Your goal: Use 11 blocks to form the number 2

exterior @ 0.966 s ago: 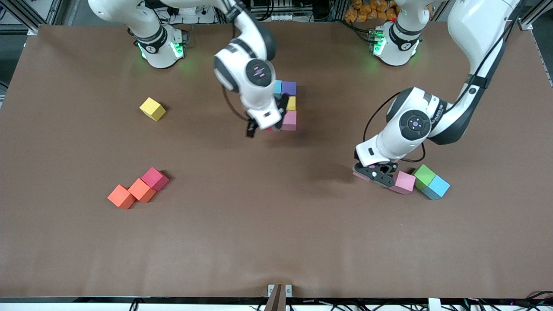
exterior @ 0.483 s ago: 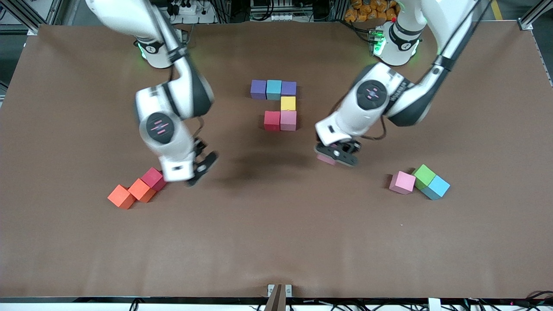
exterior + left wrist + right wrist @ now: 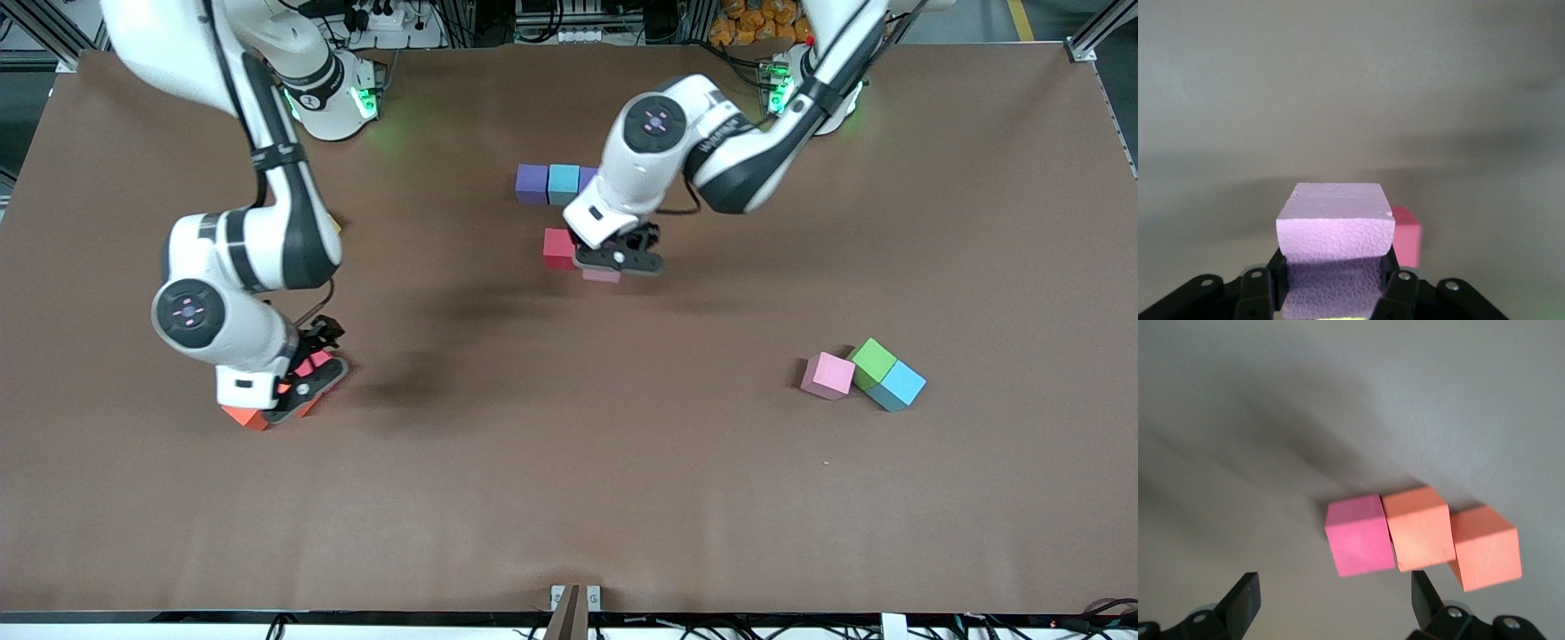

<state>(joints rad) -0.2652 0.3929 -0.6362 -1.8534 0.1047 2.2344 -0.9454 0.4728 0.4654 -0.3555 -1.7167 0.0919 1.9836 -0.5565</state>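
Note:
The partial number 2 shows a purple cube (image 3: 532, 184), a sky-blue cube (image 3: 563, 184), the edge of a second purple cube (image 3: 587, 177) and a crimson cube (image 3: 559, 248); the left arm hides the rest. My left gripper (image 3: 613, 264) (image 3: 1333, 280) hangs over that figure beside the crimson cube, shut on a pink block (image 3: 601, 276) (image 3: 1335, 227). My right gripper (image 3: 307, 369) (image 3: 1335, 603) is open, low over a crimson block (image 3: 313, 363) (image 3: 1359, 535) that sits in a row with two orange blocks (image 3: 1418, 528) (image 3: 1485, 548).
Toward the left arm's end of the table, a pink block (image 3: 828, 375), a green block (image 3: 873, 362) and a sky-blue block (image 3: 902, 384) sit together. The right arm covers nearly all of a yellow block (image 3: 335, 224).
The left arm lifted a pink block from beside the green and sky-blue pair and carried it over the figure. The right arm left the figure and swung over the crimson and orange blocks.

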